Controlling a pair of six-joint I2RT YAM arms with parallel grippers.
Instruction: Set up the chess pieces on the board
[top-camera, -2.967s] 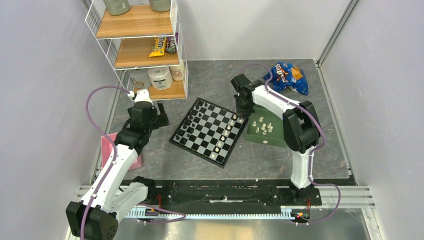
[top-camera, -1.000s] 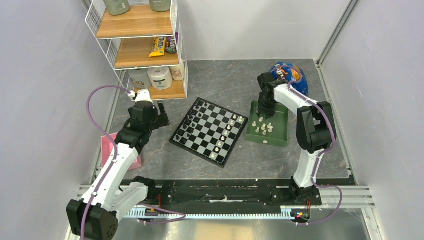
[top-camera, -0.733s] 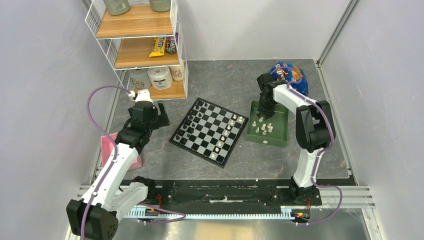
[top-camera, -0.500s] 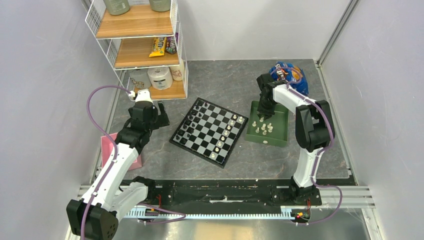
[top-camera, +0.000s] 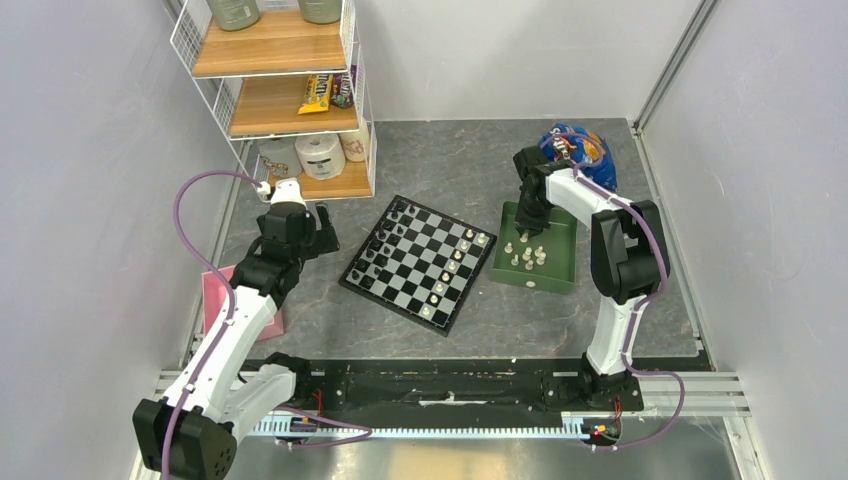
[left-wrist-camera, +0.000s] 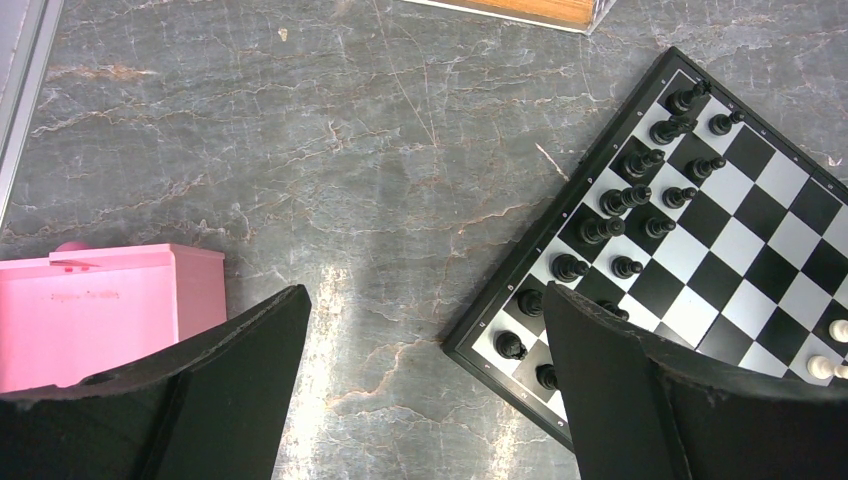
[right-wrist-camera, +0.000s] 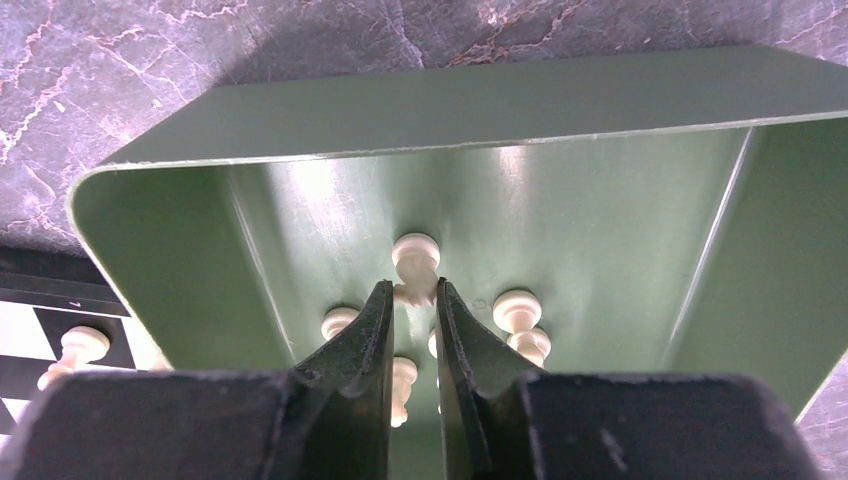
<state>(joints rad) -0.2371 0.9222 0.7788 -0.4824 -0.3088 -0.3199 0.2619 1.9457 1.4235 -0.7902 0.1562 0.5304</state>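
The board (top-camera: 418, 262) lies at mid-table, with black pieces along its left side and several cream-white chess pieces (top-camera: 455, 260) along its right edge. More white pieces (top-camera: 528, 255) stand in the green tray (top-camera: 558, 270). My right gripper (top-camera: 527, 233) reaches down into the tray's far end. In the right wrist view its fingertips (right-wrist-camera: 412, 292) pinch the neck of one upright white piece (right-wrist-camera: 415, 255), with other pieces (right-wrist-camera: 517, 310) close beside it. My left gripper (left-wrist-camera: 425, 300) hangs wide open and empty over bare table, left of the board (left-wrist-camera: 740, 250).
A pink box (top-camera: 215, 290) lies at the left by the left arm. The wire shelf rack (top-camera: 280, 80) stands at the back left. A blue chip bag (top-camera: 580, 150) lies behind the tray. The tray walls (right-wrist-camera: 450, 110) closely surround the right fingers.
My right gripper moved from the board's far right corner to the tray, dipped in, and narrowed its jaws onto a white piece. The left arm has not moved.
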